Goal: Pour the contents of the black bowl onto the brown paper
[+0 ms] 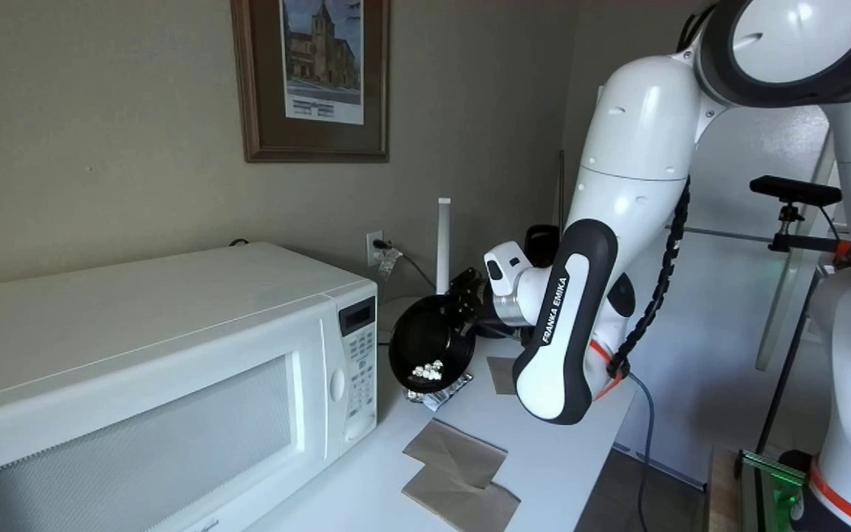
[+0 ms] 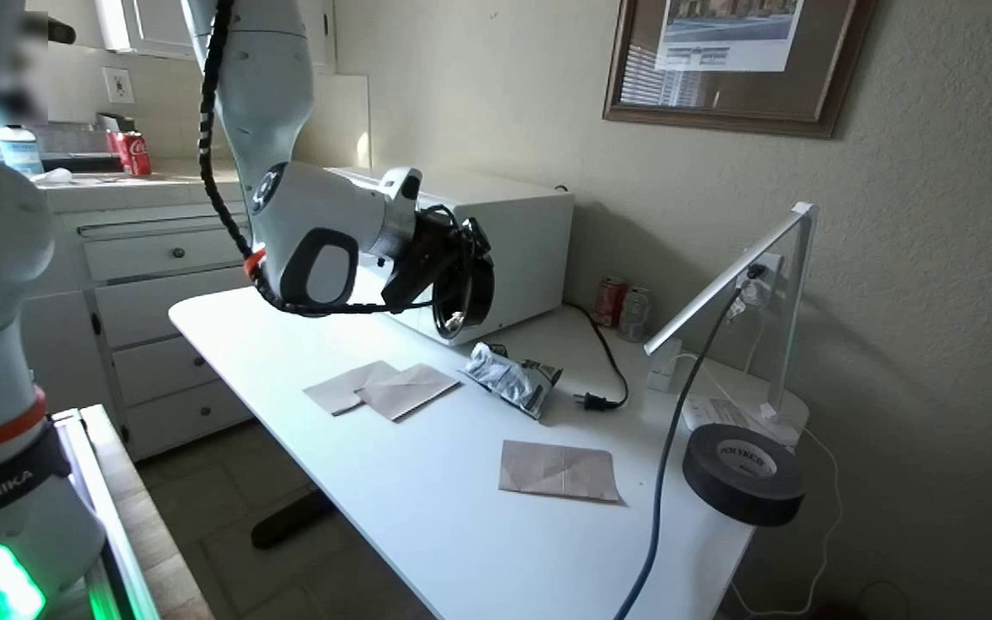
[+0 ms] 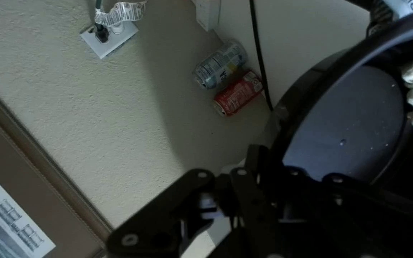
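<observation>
In an exterior view, the black bowl [image 1: 425,336] hangs tilted above the desk [image 1: 551,462], white contents [image 1: 428,370] inside. In an exterior view, brown paper [image 2: 561,470] lies bare: pouring remains. Wrist view: fingers [image 3: 253,195] clamp the bowl's rim; grasp and lift appear complete.

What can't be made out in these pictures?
Count of white pieces: too small in an exterior view, cut off by the wrist view's right edge.
Framed picture: top cut off by the upper edge in both exterior views.
Dark shape, upper left: blurred in an exterior view.
Where gripper meets black bowl: black on black, wrist view.
</observation>
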`<state>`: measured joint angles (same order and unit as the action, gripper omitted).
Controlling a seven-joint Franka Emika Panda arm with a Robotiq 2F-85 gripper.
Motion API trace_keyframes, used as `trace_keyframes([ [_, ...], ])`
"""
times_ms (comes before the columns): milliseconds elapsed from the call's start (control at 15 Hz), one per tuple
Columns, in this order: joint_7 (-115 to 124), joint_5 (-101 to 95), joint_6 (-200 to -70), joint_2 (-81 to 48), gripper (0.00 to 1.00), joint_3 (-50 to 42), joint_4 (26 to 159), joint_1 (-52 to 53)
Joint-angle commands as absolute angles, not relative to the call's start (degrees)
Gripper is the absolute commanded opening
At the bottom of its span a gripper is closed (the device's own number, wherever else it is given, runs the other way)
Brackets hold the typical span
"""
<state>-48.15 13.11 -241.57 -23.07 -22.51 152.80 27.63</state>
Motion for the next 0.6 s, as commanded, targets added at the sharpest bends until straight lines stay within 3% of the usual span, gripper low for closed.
trace_keyframes([
  [0,-51.69,17.19,-242.17,-23.93,0.02,-26.27,155.89,32.93],
  [533,-53.45,21.3,-242.37,-27.44,0.02,-37.19,155.15,48.79],
])
